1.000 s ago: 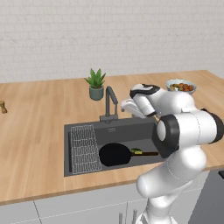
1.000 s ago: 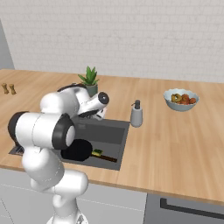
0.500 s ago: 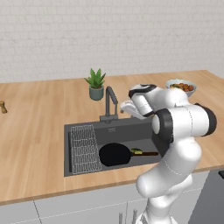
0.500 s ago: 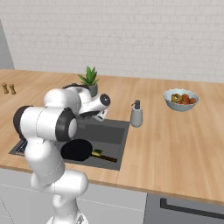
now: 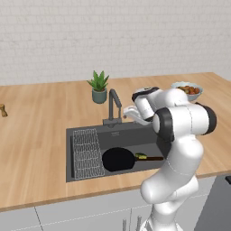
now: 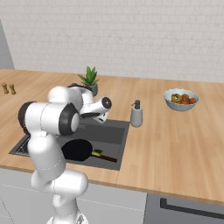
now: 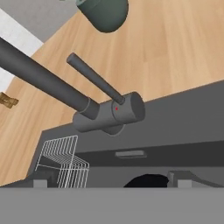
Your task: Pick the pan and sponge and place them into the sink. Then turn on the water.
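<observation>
The gripper (image 7: 109,183) is spread wide and empty, positioned just beside the faucet (image 5: 113,104) at the rear rim of the sink (image 5: 85,131). The pan (image 5: 118,159) and sponge (image 5: 140,156) lie in the basin, below the gripper.

The black frying pan (image 5: 118,159) lies flat in the dark grey sink (image 5: 83,133), beside the wire rack, handle toward the right wall. The green-yellow sponge (image 5: 140,156) rests against the handle's root.
</observation>
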Robot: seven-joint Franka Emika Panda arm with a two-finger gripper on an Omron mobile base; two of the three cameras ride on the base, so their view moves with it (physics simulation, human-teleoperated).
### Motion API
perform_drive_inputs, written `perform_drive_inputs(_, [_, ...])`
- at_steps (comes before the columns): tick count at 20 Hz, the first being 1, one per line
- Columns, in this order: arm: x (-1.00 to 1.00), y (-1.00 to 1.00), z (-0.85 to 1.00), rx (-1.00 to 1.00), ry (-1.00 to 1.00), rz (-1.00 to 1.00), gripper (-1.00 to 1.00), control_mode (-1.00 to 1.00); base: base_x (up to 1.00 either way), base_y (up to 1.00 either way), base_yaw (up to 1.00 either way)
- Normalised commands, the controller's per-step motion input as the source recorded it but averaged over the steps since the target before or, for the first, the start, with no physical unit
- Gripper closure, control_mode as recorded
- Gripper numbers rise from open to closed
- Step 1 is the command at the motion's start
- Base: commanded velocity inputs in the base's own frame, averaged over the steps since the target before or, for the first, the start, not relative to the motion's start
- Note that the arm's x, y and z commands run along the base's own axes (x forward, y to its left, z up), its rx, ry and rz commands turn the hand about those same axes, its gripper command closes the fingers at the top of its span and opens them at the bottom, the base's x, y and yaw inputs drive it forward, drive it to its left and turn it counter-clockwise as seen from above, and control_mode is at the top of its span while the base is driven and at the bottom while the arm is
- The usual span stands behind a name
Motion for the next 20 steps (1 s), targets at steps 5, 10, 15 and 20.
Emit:
perform_drive_inputs(5, [0.13,0.02,-0.13,0.01,0.0,0.0,-1.0,-1.0,0.0,0.0,0.0])
perform_drive_inputs(10, [0.16,0.05,-0.1,0.01,0.0,0.0,-1.0,-1.0,0.0,0.0,0.0])
perform_drive_inputs(15, [0.2,0.13,-0.01,0.0,0.0,0.0,-1.0,-1.0,0.0,0.0,0.0])
perform_drive_inputs(20, [0.23,0.13,-0.07,0.0,0.0,0.0,-1.0,-1.0,0.0,0.0,0.0])
